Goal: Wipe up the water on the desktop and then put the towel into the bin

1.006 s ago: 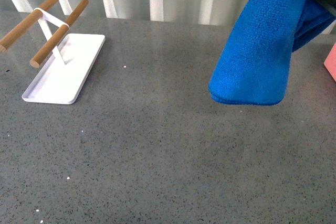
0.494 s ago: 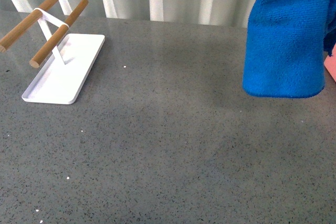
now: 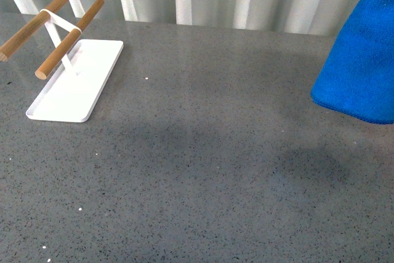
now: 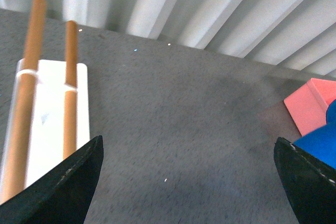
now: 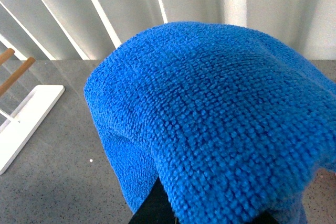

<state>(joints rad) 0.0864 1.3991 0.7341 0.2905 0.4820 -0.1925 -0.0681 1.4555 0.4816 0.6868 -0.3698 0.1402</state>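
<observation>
- Seemingly past the wiping: shows no standing water on the desk [image 3: 197,207] in the front view, only faint darker patches toward the right; cannot tell damp from shadow there.
- Has the towel [image 3: 363,72] aloft at the far right, clear of the desk and draped over the right tool [image 5: 155,209].
- Leaves the drop into the bin [image 4: 311,109] to do; puts a blue edge of towel just beside that pink corner in the left wrist view, not inside it as far as can be judged.
- Finds the white tray [image 3: 74,90] and its rods [image 3: 66,40] at the far left, well apart from towel and bin, with no part in what is left.
- Cuts the towel off at the front view's right edge, hiding its upper part and whatever carries it.
- Hides the bin wholly in the front view and gives one corner only in the left wrist view; cannot tell its opening or depth.
- Buries the right tool's jaws under cloth, with only a dark sliver below the fold; judged clamped on the towel, since nothing else bears it.
- Shows the left tool [image 4: 188,148] spread wide and empty above the desk.
</observation>
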